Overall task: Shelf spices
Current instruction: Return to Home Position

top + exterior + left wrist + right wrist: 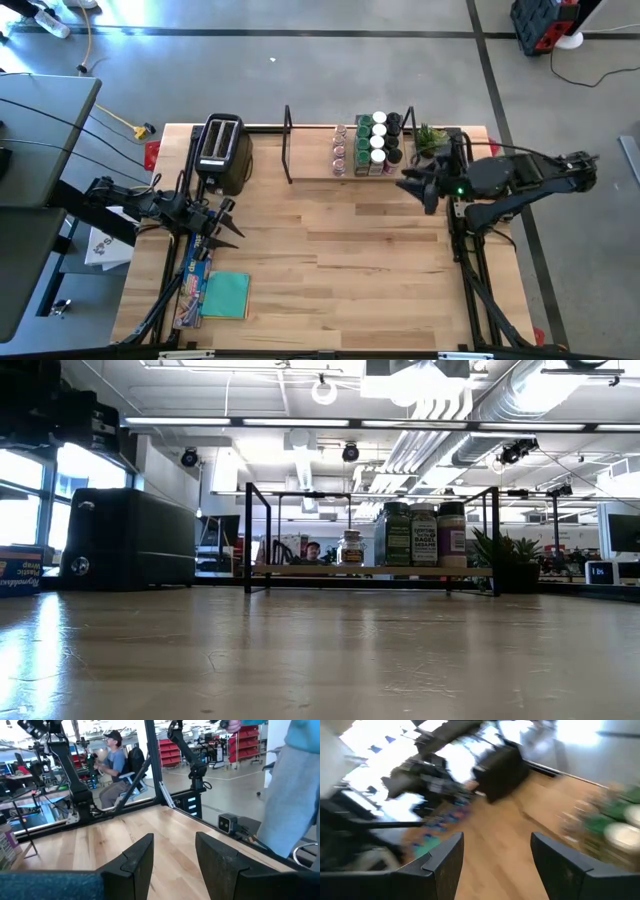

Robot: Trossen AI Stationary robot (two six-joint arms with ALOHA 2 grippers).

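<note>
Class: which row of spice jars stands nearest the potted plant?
The dark-lidded jars, beside the potted plant; the white-lidded jars, green-lidded jars and clear jars stand farther off.

Our left arm (120, 200) reaches in from the left side of the desk (330, 260), stretched out low and pointing toward the middle. At its end the left gripper (232, 220) hangs over the left part of the desk, its two dark fingers (135, 862) a little way apart with nothing between them. Our right arm (520, 180) comes in from the right side, bent at the elbow, with a small green light (460, 188) glowing near the wrist. The right gripper (408, 183) points leftward over the back right of the desk. Its fingers (445, 862) are parted as well, and we see nothing held there.
</note>
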